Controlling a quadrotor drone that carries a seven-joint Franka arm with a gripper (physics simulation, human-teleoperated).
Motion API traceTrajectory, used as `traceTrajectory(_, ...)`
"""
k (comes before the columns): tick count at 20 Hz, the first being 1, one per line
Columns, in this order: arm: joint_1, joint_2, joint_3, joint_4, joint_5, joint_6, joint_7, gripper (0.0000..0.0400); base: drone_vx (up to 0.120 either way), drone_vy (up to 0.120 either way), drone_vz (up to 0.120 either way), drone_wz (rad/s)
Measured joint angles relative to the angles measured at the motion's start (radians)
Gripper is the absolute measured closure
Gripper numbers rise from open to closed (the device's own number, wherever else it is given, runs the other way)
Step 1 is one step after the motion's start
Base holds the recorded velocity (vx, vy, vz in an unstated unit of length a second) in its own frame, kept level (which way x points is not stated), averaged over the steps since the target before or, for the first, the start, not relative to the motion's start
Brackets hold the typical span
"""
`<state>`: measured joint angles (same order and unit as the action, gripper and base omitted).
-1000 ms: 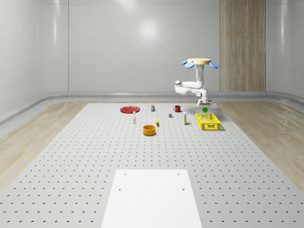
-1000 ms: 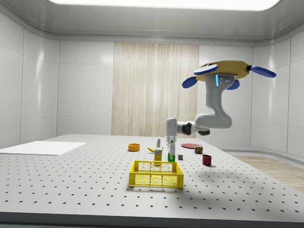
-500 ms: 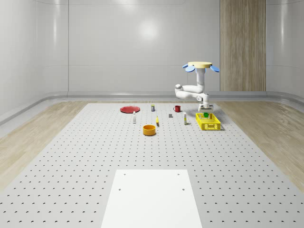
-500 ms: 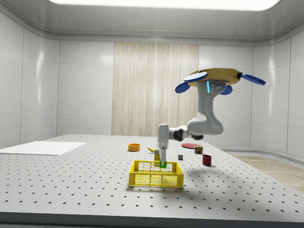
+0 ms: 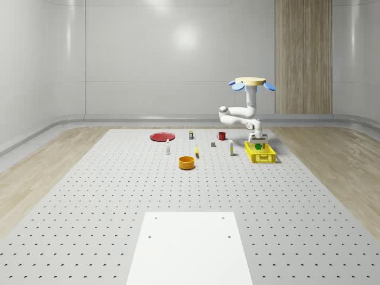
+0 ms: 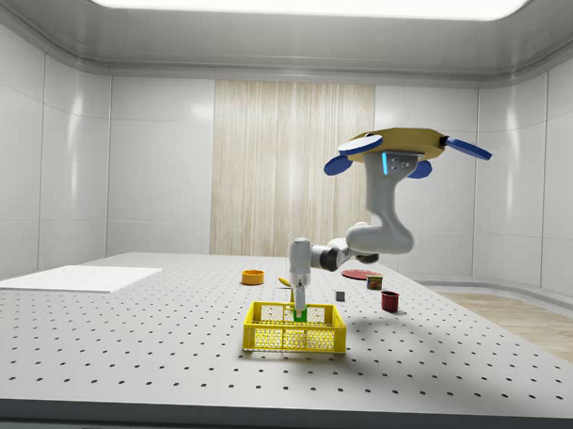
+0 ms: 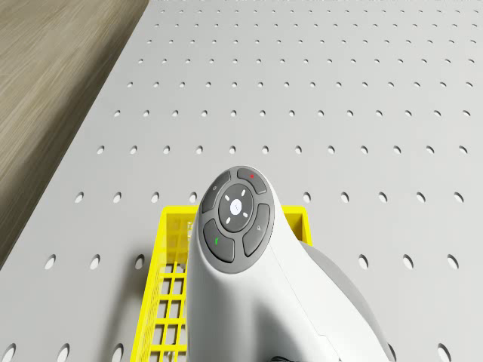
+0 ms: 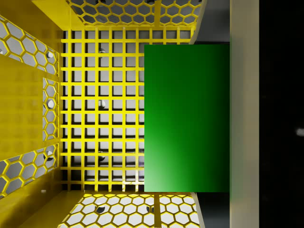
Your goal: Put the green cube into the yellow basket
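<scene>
The yellow basket (image 5: 260, 153) stands on the perforated table at the whole-scene view's right. My drone (image 5: 252, 83) hovers above the table just behind the basket, its arm bent down to it. My gripper (image 6: 299, 313) points straight down, reaches below the rim of the yellow basket (image 6: 295, 329) and is shut on the green cube (image 6: 302, 315). In the wrist view the green cube (image 8: 187, 118) hangs close over the basket's grid floor (image 8: 95, 118). In the drone view the arm's wrist (image 7: 234, 219) hides most of the basket (image 7: 170, 286).
Left of the basket in the whole-scene view stand a small bottle (image 5: 231, 151), a grey block (image 5: 213, 144), a red mug (image 5: 221, 136), an orange bowl (image 5: 187, 162) and a red plate (image 5: 161, 137). A white sheet (image 5: 190, 246) lies at the front.
The drone has come lower and moved towards the side view's left. The gripper has carried the green cube from behind the basket to over it and lowered it inside.
</scene>
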<state>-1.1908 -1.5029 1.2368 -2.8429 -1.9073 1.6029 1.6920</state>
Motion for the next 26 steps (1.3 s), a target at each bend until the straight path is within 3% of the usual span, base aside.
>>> traceTrajectory(11, -0.022, 0.002, -0.117, 0.042, -0.11, 0.048, -0.002, 0.0149, 0.011, 0.0, 0.0, 0.0)
traceTrajectory(14, -0.026, 0.005, -0.138, 0.051, -0.131, 0.055, -0.003, 0.0077, 0.0, 0.0, 0.0, 0.0)
traceTrajectory(17, -0.023, 0.008, -0.135, 0.049, -0.129, 0.05, -0.003, 0.0036, 0.0, 0.0, 0.0, 0.0)
traceTrajectory(26, -0.001, 0.012, -0.043, 0.012, -0.045, 0.004, -0.002, 0.0004, 0.0, 0.0, 0.0, 0.0)
